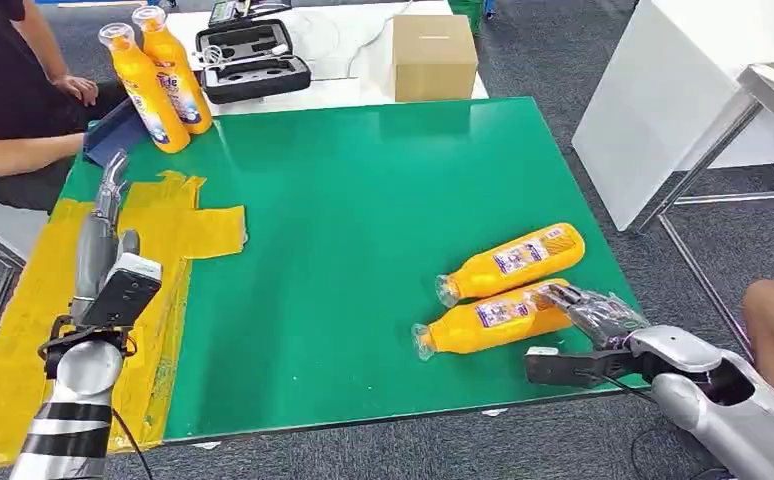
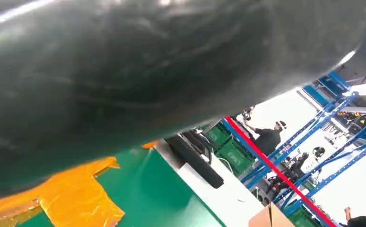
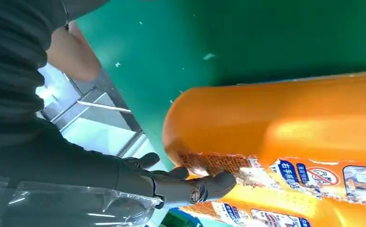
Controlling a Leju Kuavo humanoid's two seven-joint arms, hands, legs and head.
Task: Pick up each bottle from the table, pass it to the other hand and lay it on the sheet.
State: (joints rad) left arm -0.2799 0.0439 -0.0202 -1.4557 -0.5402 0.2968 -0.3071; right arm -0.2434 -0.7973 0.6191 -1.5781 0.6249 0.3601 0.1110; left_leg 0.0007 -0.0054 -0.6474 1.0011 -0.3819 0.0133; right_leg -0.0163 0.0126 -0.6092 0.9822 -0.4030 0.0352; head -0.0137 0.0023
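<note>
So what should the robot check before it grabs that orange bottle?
1. Right hand at the near bottle: ok, its fingers touch the bottle's base end.
2. Firm hold on it: not yet, the bottle lies on the green table.
3. Second lying bottle beside it: not ok, so close it may get bumped.
4. Left hand free to receive: ok, held over the yellow sheet with nothing in it.
5. Sheet has room: ok.
6. Two standing bottles out of the way: ok, at the far corner.
</note>
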